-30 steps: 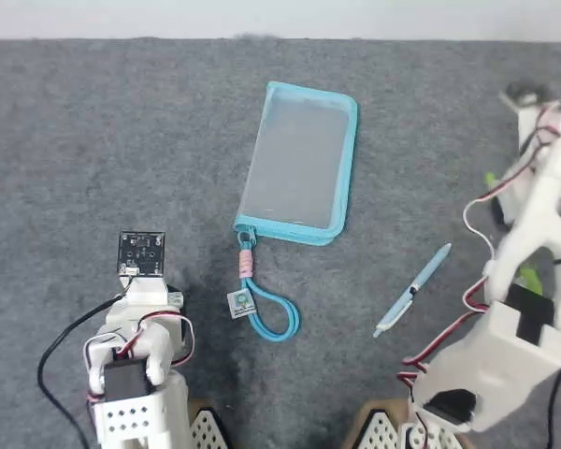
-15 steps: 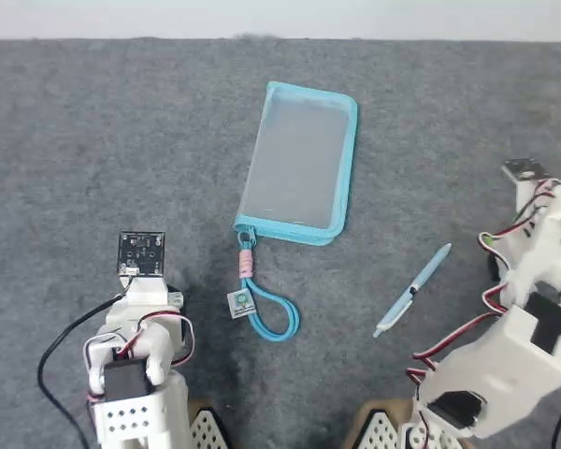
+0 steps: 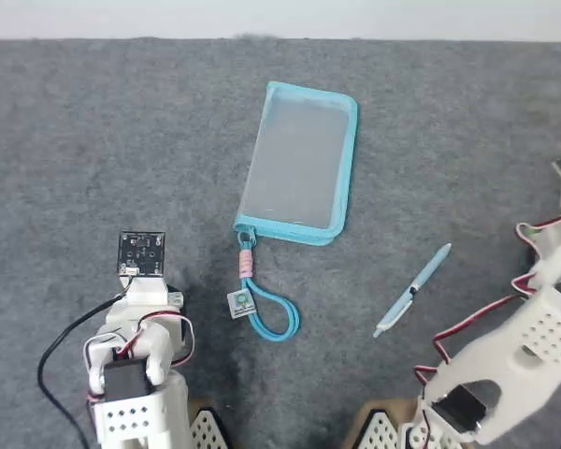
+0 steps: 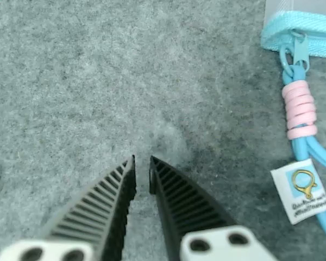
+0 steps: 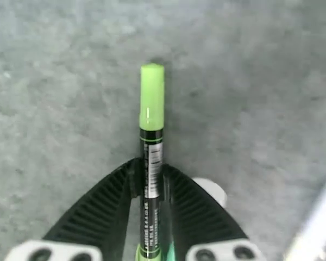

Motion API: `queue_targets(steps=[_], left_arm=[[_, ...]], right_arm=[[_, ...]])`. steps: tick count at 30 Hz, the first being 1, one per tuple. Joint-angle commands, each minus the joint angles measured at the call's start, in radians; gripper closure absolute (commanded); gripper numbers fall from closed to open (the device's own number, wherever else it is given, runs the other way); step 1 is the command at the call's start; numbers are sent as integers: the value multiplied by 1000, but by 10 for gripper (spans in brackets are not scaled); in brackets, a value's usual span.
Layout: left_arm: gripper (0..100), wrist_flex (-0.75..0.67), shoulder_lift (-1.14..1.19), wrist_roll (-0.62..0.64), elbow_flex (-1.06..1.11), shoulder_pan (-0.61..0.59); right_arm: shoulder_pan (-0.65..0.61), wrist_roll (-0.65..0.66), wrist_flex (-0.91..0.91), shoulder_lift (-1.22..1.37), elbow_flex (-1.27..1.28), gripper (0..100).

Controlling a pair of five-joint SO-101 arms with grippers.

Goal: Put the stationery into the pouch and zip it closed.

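Gripping the marker: first item in hand, pouch not yet loaded.
right gripper jaws pinch the green marker over the bench near its right edge. left gripper jaws almost pressed together, empty, near-left, beside the zip pull. Pouch lies flat mid-bench and looks zipped. Blue pen lies loose btwn pouch and right edge. Next, prob.: let go of the marker on the mat, then move the right arm away.

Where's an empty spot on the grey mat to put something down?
The biggest bare patch of the grey mat lies left of the pouch, beyond the left claw. Another lies right of the pouch, past the pen. It is crowded near the arms, around the strap and pen.
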Motion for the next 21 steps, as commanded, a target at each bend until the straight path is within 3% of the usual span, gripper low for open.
queue_targets(steps=[1,7,13,17,21], left_arm=[[953,3,-21,5,-7,-3],[953,3,-21,5,-7,-3],[953,3,-21,5,-7,-3],[953,3,-21,5,-7,-3],[953,3,-21,5,-7,-3]], right_arm=[[10,-46,127,-30,-147,883],[-36,-149,262,-120,-196,851],[-173,-230,417,-211,-172,858],[-259,-288,401,-348,-6,905],[-364,-374,283,-572,333,861]])
